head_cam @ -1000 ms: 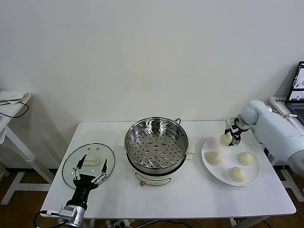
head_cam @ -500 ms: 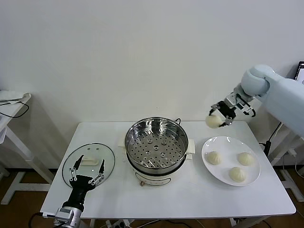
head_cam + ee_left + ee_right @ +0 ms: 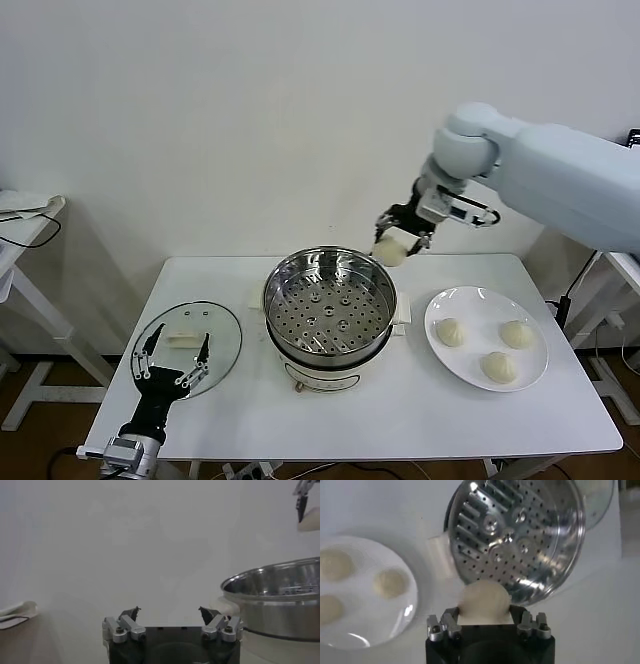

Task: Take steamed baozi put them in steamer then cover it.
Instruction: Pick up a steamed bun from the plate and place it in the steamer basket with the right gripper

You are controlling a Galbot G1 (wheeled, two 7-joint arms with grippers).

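My right gripper (image 3: 400, 236) is shut on a cream-white baozi (image 3: 390, 252) and holds it in the air just beyond the steamer's far right rim. The same baozi (image 3: 484, 598) shows between the jaws in the right wrist view. The steamer (image 3: 330, 306), a shiny steel pot with a perforated tray and no bun in it, stands mid-table. Three more baozi (image 3: 449, 332) lie on the white plate (image 3: 533, 375) at the right. The glass cover (image 3: 222, 325) with its white handle lies flat at the left. My left gripper (image 3: 170, 358) is open, raised well above the table in front of the cover.
A white table (image 3: 400, 420) carries everything. A side stand (image 3: 20, 215) with a cable is at the far left. The steamer's side (image 3: 280, 605) fills the right of the left wrist view.
My right gripper lifted a baozi off the plate and carried it up and left to the steamer's far rim. The left gripper moved slightly to the left.
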